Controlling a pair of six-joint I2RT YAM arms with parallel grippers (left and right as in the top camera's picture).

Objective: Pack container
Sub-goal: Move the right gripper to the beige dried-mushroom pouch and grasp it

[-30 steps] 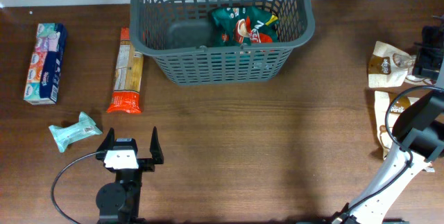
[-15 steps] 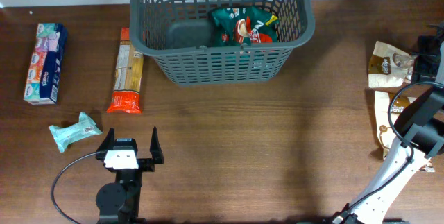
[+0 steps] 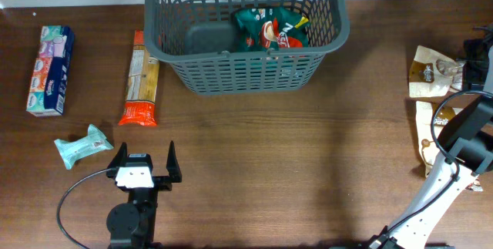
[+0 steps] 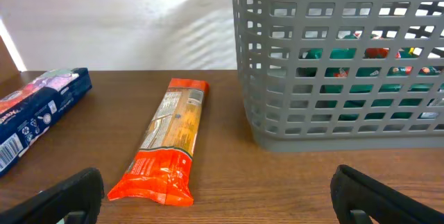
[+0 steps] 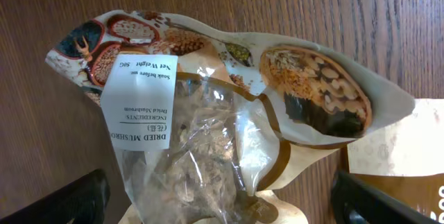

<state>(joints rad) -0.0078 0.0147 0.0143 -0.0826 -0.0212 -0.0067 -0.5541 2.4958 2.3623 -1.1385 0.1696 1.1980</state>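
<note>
1. Right tool (image 5: 220, 203) first: spread wide, nothing gripped, hanging straight over the dried mushroom bag (image 5: 229, 113) at the right end of the table (image 3: 308, 164). Nudged a touch lower within the last second, then settled. Reads as lining up for a pick, no contact yet.
2. Left tool (image 3: 145, 153): equally wide, empty, parked near the front edge, not budged at all.
3. On to the container (image 3: 192, 55): far middle of the table, upright, same spot as before, just one green snack packet (image 3: 269, 29) inside. Plenty of packing left, by the look of it.
4. Outside it, untouched: blue tissue pack (image 3: 50, 70) far left, long pasta packet (image 3: 142, 79) near the container's left wall, small teal wipes pack (image 3: 83, 145) close to the left tool.
5. In the way: a second brown bag (image 3: 431, 137) tucked against the mushroom bag, partly under the right arm, so a real risk of snagging both. After that, a tall lattice wall to clear, well apart from this spot.
</note>
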